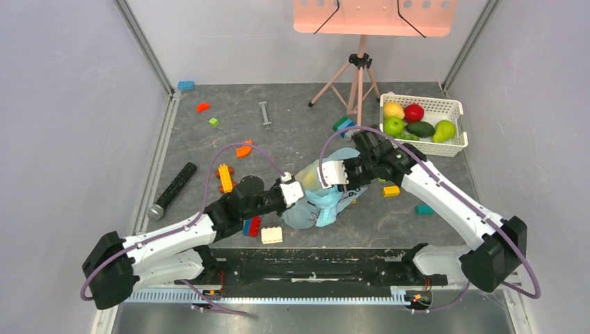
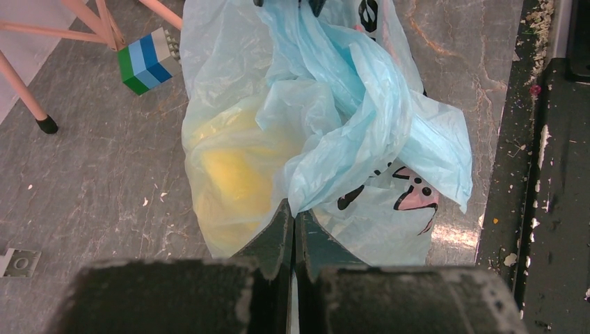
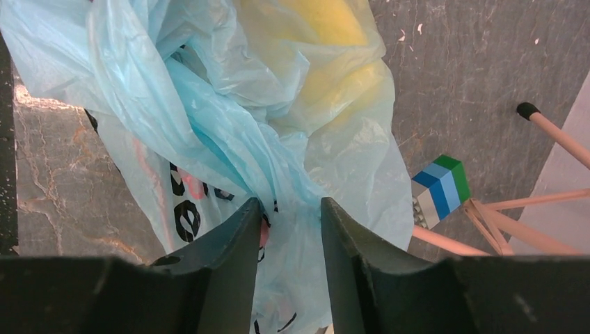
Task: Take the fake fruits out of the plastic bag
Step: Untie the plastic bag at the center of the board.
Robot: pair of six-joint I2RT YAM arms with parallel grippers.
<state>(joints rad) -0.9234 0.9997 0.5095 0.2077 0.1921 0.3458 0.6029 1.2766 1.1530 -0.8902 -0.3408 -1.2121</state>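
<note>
Grey marbled worktop [image 1: 292, 132] runs out to pale walls, with a pink tripod [image 1: 358, 80] standing beyond both my grippers and small building blocks scattered about. Well off to the far right of my right gripper [image 3: 289, 205] sits a white slotted basket [image 1: 456, 106]; in it lie a yellow fruit [image 1: 394, 110], a red apple [image 1: 414, 112], a green apple [image 1: 394, 126], an avocado [image 1: 420, 129] and a green pear [image 1: 444, 130].

Between my two grippers lies the plastic bag [image 1: 309, 212], crumpled, light blue, with pink-and-dark print. My left gripper [image 2: 293, 209] has its jaws together, pinching a blue fold of the bag right at the tips. My right gripper's jaws stand apart, straddling a bunched fold of the same bag from the opposite side (film fills the gap, yet I see no squeeze on it).

Through the film, just ahead of my left gripper and a little to its left, a yellow shape [image 2: 233, 174] shows inside the bag; which fruit it is I cannot tell. A striped blue-and-green block [image 2: 145, 61] rests on the worktop beside the bag.
</note>
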